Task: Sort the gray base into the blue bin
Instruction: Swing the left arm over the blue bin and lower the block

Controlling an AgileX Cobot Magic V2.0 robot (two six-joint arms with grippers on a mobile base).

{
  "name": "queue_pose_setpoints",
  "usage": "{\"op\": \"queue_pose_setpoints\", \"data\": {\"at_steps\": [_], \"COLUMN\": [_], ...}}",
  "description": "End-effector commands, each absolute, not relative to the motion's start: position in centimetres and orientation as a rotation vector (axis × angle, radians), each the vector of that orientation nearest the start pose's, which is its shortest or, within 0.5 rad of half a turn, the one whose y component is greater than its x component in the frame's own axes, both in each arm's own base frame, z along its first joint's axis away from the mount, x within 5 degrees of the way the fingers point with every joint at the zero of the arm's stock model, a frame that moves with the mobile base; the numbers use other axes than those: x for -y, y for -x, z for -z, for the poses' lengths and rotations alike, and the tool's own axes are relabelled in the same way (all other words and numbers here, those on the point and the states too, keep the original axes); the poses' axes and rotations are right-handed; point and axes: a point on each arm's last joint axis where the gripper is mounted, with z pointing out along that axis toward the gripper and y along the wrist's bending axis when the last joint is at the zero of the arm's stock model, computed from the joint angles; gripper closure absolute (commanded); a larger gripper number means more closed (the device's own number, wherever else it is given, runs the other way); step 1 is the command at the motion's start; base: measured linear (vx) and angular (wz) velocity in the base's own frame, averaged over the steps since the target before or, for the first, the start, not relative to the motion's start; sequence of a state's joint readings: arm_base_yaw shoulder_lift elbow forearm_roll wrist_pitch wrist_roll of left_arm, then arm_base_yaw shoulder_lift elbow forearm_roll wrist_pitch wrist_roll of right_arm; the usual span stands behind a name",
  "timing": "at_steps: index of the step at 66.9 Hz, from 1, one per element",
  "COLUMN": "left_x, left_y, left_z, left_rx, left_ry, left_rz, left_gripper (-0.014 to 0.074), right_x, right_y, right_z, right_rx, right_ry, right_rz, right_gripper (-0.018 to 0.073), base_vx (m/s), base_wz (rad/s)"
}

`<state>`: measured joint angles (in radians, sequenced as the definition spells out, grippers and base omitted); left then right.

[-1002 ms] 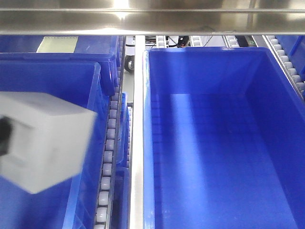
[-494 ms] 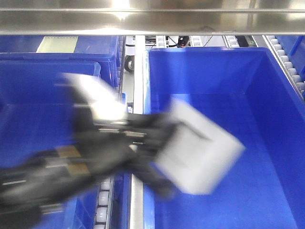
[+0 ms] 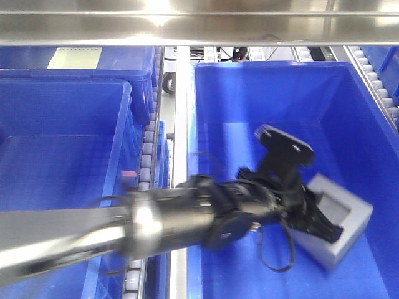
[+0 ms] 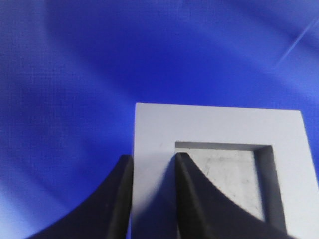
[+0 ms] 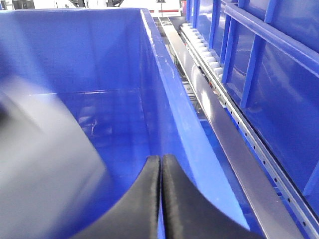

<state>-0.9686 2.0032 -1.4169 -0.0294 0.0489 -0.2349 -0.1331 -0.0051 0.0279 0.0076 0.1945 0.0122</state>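
Gray base (image 3: 336, 227) now down inside blue bin (image 3: 349, 93), left claw (image 4: 152, 199) still pinching its wall, right claw (image 5: 160, 199) closed empty

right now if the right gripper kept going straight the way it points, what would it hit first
Probably the inside of the blue bin. The right gripper, jaws together, points into the bin toward its far wall, with nothing clearly between; a gray blur sits to the left, and depth is unclear.
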Motion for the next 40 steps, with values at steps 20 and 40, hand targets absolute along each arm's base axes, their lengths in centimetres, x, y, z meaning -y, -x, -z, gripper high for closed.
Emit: {"op": "queue_pose_setpoints", "data": {"at_steps": [20, 40], "left_x": [38.8, 38.5], "left_y": [-26.4, -26.2], "left_z": [-22.6, -22.8], "left_rx": [-2.122, -2.159], "left_ry": [-0.78, -0.792], "left_rz": [0.701, 0.68], "left_gripper": [0.0463, 0.026], "right_x": [0.8, 0.8], "right_y": [-5.8, -5.8], "right_z": [-18.9, -18.9], "right_rx": [-1.671, -1.671], "right_ry": [-0.117, -0.117], "right_rz": [0.105, 0.105], "right_gripper": [0.0564, 0.0564], "base_vx": [0.0, 0.0], "base_wz": [0.0, 0.0]}}
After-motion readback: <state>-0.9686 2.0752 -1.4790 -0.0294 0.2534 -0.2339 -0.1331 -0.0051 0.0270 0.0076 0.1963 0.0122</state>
